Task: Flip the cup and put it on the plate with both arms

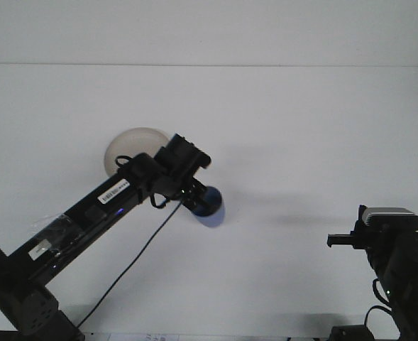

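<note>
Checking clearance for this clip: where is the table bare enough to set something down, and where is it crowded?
Bare: the wide white tabletop between the round cream plate and the right hand, plus the far strip behind the plate. Crowded: the left side, where the left hand lifts the small blue cup beside the plate.
</note>
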Action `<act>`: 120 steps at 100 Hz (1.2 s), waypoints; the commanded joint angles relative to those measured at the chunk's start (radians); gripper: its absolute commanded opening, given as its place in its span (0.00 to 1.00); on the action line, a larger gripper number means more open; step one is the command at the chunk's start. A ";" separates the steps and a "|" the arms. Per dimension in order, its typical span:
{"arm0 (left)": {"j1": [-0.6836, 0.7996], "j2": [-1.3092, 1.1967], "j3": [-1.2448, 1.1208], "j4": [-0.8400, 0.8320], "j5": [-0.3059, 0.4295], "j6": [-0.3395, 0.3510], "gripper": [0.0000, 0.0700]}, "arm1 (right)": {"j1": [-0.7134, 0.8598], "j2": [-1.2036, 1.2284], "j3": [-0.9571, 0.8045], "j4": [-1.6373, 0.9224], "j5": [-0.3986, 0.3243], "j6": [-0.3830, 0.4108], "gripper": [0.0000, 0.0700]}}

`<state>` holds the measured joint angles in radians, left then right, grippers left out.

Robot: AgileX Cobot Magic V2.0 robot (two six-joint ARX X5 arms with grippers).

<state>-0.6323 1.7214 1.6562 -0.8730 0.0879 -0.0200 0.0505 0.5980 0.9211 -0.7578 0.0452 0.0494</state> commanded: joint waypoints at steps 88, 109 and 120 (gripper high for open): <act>0.436 0.211 0.106 0.115 -0.168 0.011 0.03 | 0.001 0.006 0.009 0.010 0.000 0.003 0.01; 0.437 0.211 0.106 0.115 -0.168 0.008 0.54 | 0.000 0.006 0.009 0.009 0.000 0.003 0.01; 0.439 0.211 0.116 0.116 -0.167 0.008 0.56 | 0.000 0.006 0.009 0.010 0.000 0.003 0.01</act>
<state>-0.1936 1.9121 1.7390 -0.7628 -0.0795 -0.0128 0.0505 0.5980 0.9211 -0.7578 0.0452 0.0494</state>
